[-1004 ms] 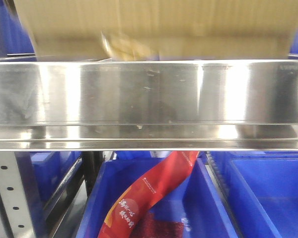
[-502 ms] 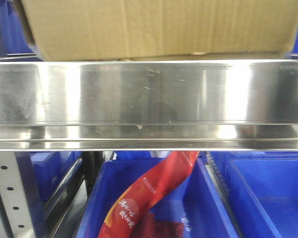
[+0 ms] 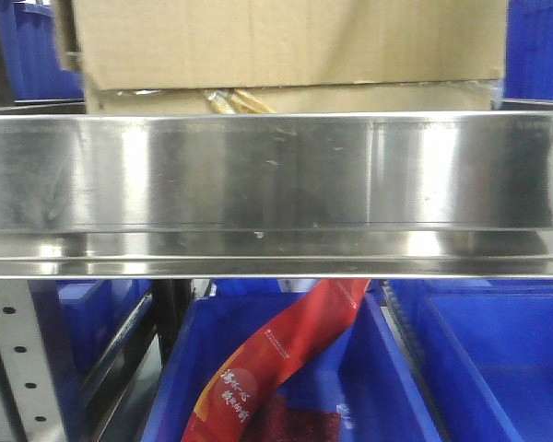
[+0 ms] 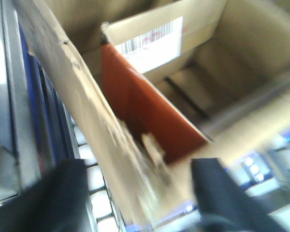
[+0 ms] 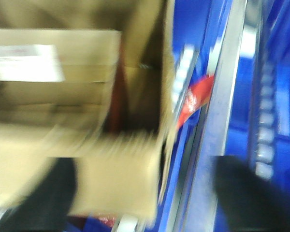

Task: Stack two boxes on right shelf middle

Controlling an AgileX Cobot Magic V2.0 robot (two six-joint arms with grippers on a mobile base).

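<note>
With both grippers' jaws spread either side of its walls, the upper box (image 3: 290, 41) sits on the lower box (image 3: 350, 98) above the steel shelf lip (image 3: 276, 170).

The boxes (image 3: 290, 41) are matt brown corrugated cardboard, the upper face faintly ribbed and creased; a torn strip of yellowish tape (image 3: 235, 100) curls glossy at the seam; a white paper label (image 4: 152, 41) with a printed barcode sits on an inner flap. The shelf lip (image 3: 276, 175) is polished stainless steel, mirror-bright with fine scratches; its upright (image 3: 14, 359) is dull grey perforated metal. Below, the bins (image 3: 479, 368) are smooth blue plastic; a red packet (image 3: 276, 354) looks slick and shiny.
</note>
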